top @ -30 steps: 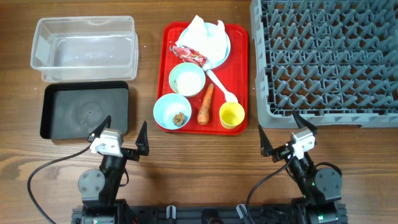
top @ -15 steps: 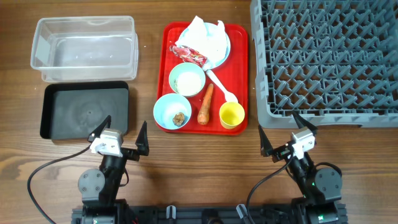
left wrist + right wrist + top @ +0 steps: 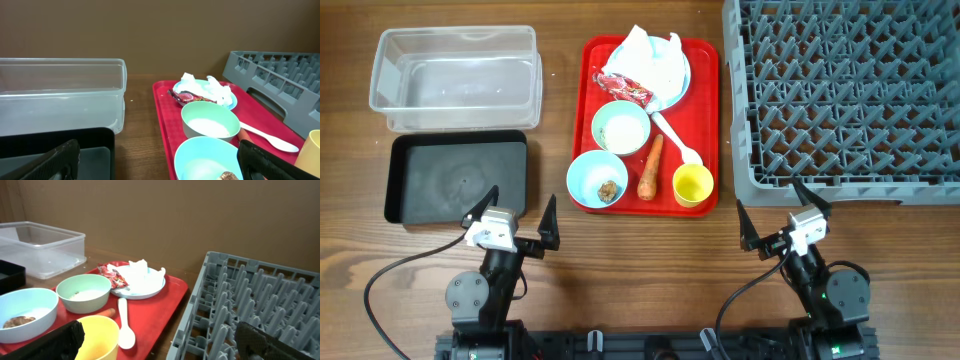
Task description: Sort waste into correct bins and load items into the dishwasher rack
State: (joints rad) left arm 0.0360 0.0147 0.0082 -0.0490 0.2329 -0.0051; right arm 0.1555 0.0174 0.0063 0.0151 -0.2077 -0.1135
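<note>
On the red tray [image 3: 705, 60] lie a pale-blue plate [image 3: 670, 88] with a crumpled white napkin [image 3: 642, 50] and a red snack wrapper [image 3: 624, 87], a mint bowl with white grains [image 3: 620, 127], a blue bowl with a brown lump [image 3: 597, 180], an orange carrot [image 3: 651, 166], a white spoon [image 3: 677, 139] and a yellow cup [image 3: 693, 184]. The clear tub [image 3: 456, 78] and black tray [image 3: 457, 177] stand at left, the grey rack [image 3: 848, 92] at right. My left gripper [image 3: 516, 218] and right gripper [image 3: 778, 217] are open and empty at the near edge.
The wooden table [image 3: 640, 270] stretches between the two arms. Cables run from both grippers back to the near edge. The red tray sits close between the black tray and the rack.
</note>
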